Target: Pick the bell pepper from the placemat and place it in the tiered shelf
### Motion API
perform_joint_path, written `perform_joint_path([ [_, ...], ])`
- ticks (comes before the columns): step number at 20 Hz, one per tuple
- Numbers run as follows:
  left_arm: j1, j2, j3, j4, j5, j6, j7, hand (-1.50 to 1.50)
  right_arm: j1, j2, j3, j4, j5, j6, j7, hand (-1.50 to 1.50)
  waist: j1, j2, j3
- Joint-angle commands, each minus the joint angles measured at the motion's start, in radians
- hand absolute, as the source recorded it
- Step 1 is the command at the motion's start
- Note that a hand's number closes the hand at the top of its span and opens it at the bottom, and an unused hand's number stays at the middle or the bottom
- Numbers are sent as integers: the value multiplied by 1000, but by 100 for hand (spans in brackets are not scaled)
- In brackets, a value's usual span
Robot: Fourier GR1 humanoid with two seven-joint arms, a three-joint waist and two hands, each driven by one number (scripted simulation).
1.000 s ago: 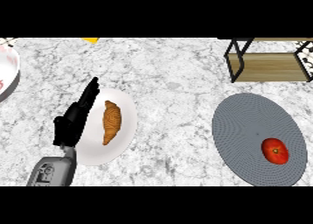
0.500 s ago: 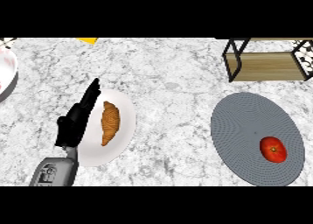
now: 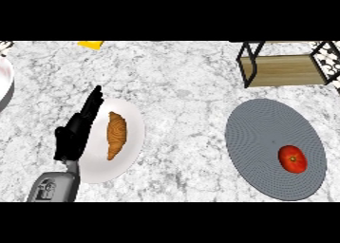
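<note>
Red bell pepper (image 3: 293, 158) is sitting on the round grey placemat (image 3: 264, 128), toward the counter's (image 3: 187, 85) front right edge. The tiered shelf (image 3: 285, 66) sits at the back right corner. Only the left hand (image 3: 78, 128) shows, fingers straight and pressed together, over the left rim of a white plate (image 3: 131, 142) with a croissant (image 3: 116, 135).

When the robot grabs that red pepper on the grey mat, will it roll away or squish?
The bell pepper looks round and smooth, so a nudge would probably send it rolling across the flat placemat. Its shiny skin may be a bit slippery under fingers. It looks plump and keeps its shape, so it likely won't squish easily, though that is a guess.
</note>
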Motion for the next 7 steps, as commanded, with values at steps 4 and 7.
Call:
perform_joint_path([
  [4,0,-7,-16,-42,-8,5,34,0,248,-190,-138,48,-113,263,-79,-150,7,4,1],
  [7,30,15,-4,-74,4,-12,43,0,418,-190,-249,13,-180,350,-132,-150,-9,-2,1],
])
